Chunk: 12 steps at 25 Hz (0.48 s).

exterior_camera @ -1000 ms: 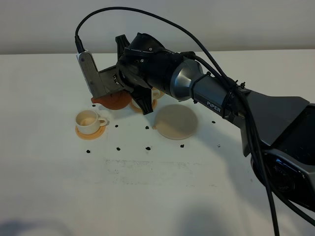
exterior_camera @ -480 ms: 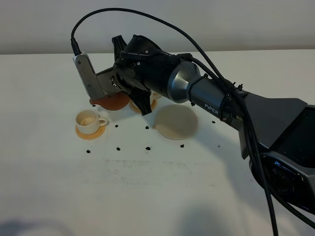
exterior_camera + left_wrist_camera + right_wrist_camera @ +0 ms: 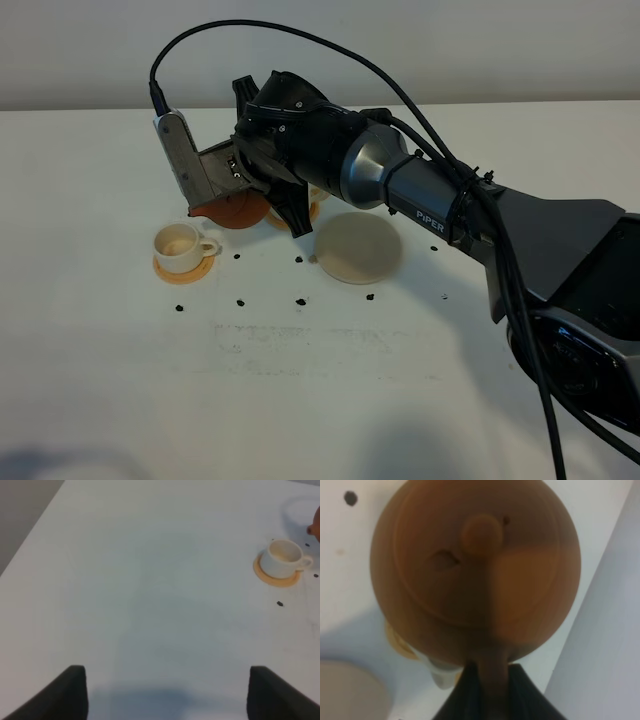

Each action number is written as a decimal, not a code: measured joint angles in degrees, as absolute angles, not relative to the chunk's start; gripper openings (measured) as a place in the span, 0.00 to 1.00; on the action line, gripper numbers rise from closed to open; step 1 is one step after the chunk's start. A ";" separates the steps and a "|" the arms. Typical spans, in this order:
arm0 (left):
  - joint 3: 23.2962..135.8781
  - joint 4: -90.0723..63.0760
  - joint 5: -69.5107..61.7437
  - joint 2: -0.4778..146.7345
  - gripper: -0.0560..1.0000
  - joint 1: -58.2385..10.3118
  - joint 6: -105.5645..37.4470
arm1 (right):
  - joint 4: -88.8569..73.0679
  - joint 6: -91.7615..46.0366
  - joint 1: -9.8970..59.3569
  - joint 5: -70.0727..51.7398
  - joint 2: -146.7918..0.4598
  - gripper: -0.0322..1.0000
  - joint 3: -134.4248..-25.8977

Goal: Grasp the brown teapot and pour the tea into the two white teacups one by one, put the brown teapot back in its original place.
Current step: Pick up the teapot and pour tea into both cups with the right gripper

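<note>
Teapot [image 3: 236, 208] is aloft, the right gripper [image 3: 489, 689] clamped on its handle, between the exposed cup [image 3: 181, 243] and the trivet [image 3: 358, 247]. The left gripper [image 3: 167, 695] hangs aside, jaws wide. We judge the pouring stage is underway. Next: bring the spout over the cup, then tilt slowly.

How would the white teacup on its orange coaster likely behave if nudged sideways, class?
The white teacup looks small, so probably light and easily shoved. It sits on a thin coaster, so both may slide. Squat and wide, it seems unlikely to tip.
</note>
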State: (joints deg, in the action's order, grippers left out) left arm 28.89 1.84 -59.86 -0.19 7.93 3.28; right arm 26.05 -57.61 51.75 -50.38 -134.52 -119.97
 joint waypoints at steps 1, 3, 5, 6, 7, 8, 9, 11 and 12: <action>28.89 1.84 -59.86 -0.19 0.68 7.93 3.28 | 26.01 -57.61 51.75 -50.36 -134.52 0.12 -119.97; 28.89 1.84 -59.86 -0.19 0.68 7.93 3.28 | 26.01 -57.61 51.75 -49.56 -134.52 0.12 -119.58; 28.89 1.84 -59.86 -0.19 0.68 7.93 3.28 | 26.01 -57.61 51.75 -48.63 -134.52 0.12 -118.55; 28.89 1.84 -59.86 -0.19 0.68 7.93 3.28 | 25.94 -57.61 51.75 -48.28 -134.52 0.12 -117.92; 28.89 1.84 -59.86 -0.19 0.68 7.93 3.28 | 25.71 -57.61 51.75 -48.10 -134.53 0.12 -117.46; 28.89 1.84 -59.86 -0.19 0.68 7.93 3.28 | 25.54 -57.61 51.75 -47.97 -134.53 0.12 -117.20; 28.89 1.84 -59.86 -0.19 0.68 7.93 3.28 | 25.49 -57.61 51.75 -47.89 -134.53 0.12 -117.14; 28.89 1.84 -59.86 -0.19 0.68 7.93 3.28 | 25.49 -57.61 51.75 -47.36 -134.53 0.12 -117.14; 28.89 1.84 -59.86 -0.19 0.68 7.93 3.28 | 25.49 -57.61 51.75 -47.25 -134.53 0.12 -117.14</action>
State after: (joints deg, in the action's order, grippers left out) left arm 28.89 1.84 -59.86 -0.19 7.93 3.28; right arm 25.49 -57.61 51.75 -47.25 -134.53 -117.14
